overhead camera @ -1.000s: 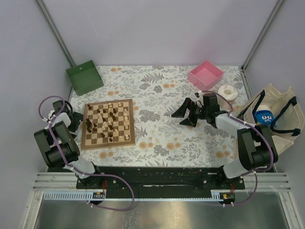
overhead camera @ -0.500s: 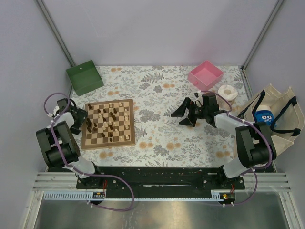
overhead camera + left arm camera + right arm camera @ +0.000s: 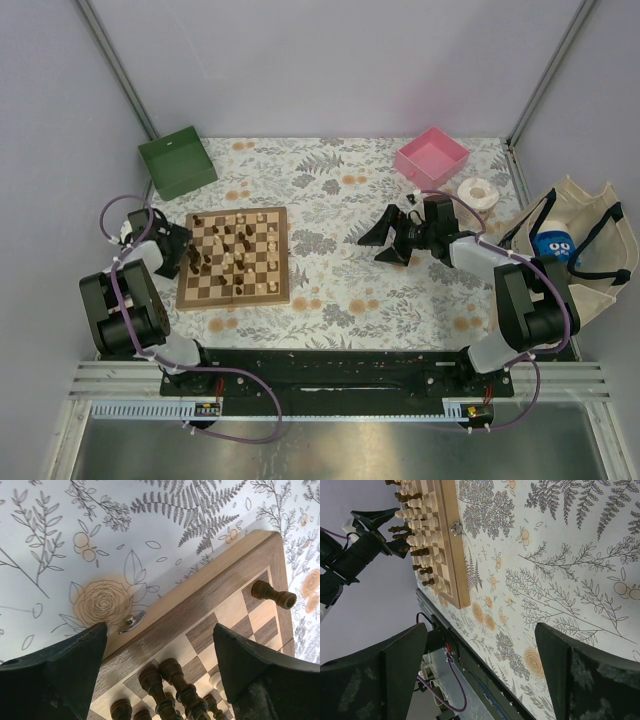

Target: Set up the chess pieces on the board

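Note:
The board [image 3: 285,262] lies on the flowered cloth at the left, with dark and pale chess pieces [image 3: 236,250] standing mixed over most of it. My left gripper [image 3: 181,250] is open at the board's left edge. In the left wrist view its fingers [image 3: 75,665] straddle the board's border [image 3: 200,597]. Two tall dark pieces [image 3: 172,682] stand between them, not gripped. One dark piece [image 3: 272,594] stands upright near a corner. My right gripper [image 3: 386,240] hangs open and empty over the cloth at mid-right, and its view shows the board [image 3: 454,555] far off.
A green box [image 3: 177,162] stands at the back left and a pink box [image 3: 431,157] at the back right. A white tape roll [image 3: 479,190] and a cloth tote bag [image 3: 585,245] holding a blue object lie at the right edge. A metal latch [image 3: 131,622] sticks out from the board's side.
My left gripper has moved right to the board's left edge. The board has shifted slightly to the right. The right arm has stayed still.

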Tool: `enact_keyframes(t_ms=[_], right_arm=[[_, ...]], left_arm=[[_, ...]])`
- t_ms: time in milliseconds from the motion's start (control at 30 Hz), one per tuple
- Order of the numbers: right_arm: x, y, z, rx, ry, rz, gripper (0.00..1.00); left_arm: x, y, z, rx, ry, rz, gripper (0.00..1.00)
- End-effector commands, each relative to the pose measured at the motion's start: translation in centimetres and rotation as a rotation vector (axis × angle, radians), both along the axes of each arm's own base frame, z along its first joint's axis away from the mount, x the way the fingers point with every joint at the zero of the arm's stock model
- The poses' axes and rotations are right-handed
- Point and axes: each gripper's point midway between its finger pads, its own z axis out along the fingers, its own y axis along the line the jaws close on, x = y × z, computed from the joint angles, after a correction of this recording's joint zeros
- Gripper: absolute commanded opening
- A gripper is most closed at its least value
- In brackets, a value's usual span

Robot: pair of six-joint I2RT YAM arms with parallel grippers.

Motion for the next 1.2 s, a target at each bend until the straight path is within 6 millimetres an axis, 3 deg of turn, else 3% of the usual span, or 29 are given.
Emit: enact_keyframes(t_ms=[0, 433, 933, 1167], right_arm=[[0.1, 0.6, 1.1, 0.025, -0.048, 0.03, 0.99], [0.1, 0.8, 1.3, 0.028, -0.051, 0.043, 0.99], [0.2, 1.4, 0.0, 0.032, -0.021, 0.031, 0.99], [1.4, 1.8, -1.1, 0.02, -0.007, 0.015, 0.99]], left_arm=[[-1.5, -4.8, -2.6, -0.182, 0.047, -0.061, 0.91], [-0.8, -8.2, -2.7, -0.235, 0.015, -0.125, 0.9], [-1.3, -13.0, -1.7, -0.229, -0.009, -0.248, 0.9], [-1.5, -15.3, -1.8, -0.233, -0.015, -0.31, 0.9]])
